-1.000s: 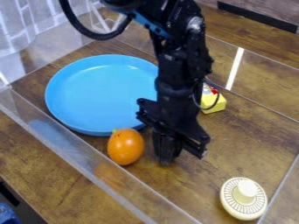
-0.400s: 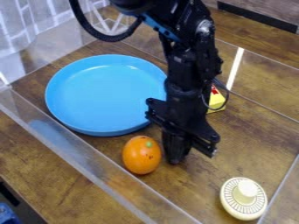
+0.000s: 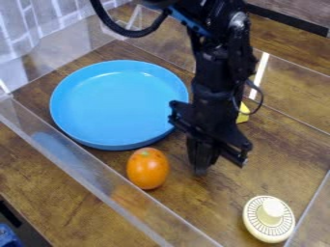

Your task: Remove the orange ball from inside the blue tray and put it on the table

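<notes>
Orange ball (image 3: 149, 169) now farther from claw (image 3: 206, 162), claw nearer the right.

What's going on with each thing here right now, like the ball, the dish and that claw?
orange ball: on the table, outside the tray, free of the gripper
blue tray: empty, upright
gripper: shut, pointing down, holding nothing
cream ribbed disc: lying flat near the front edge
yellow object: mostly hidden behind the arm

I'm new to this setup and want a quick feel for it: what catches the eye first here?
The large blue tray at centre left, empty. Just in front of it the orange ball lies on the table. The black gripper, shut, points down just right of the ball, not holding it.
</notes>
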Robot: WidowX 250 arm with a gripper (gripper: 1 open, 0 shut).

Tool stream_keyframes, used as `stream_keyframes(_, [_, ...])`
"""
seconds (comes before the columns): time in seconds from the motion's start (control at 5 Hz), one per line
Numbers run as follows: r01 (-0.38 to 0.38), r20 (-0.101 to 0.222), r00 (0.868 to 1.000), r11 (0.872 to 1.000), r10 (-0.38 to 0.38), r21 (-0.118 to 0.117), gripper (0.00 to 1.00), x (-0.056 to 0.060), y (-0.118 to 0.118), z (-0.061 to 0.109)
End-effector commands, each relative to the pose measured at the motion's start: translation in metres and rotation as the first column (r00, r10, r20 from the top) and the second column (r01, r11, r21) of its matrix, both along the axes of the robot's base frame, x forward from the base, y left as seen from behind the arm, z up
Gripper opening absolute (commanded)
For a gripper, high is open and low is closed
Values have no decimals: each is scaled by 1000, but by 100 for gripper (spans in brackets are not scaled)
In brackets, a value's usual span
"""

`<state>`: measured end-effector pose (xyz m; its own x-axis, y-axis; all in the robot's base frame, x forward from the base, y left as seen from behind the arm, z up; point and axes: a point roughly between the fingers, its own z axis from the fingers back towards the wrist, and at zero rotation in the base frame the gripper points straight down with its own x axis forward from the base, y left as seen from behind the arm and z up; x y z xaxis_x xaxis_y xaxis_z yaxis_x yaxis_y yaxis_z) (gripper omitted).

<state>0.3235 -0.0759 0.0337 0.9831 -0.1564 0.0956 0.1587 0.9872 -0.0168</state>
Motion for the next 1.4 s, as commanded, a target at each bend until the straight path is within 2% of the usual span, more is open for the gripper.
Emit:
stream_keyframes(0.0, [0, 77, 997, 1000, 0, -5, 0, 13, -5, 25])
stream_keyframes(0.6, [-17, 94, 995, 1000, 17, -7, 0, 14, -12, 22])
stream_keyframes(0.8, [-10, 86, 996, 1000, 10, -6, 100, 10, -11, 18])
stream_keyframes(1.0, [3, 79, 997, 1000, -2, -5, 100, 6, -11, 16])
stream_keyframes(1.2, [20, 73, 997, 1000, -21, 8, 100, -2, -10, 19])
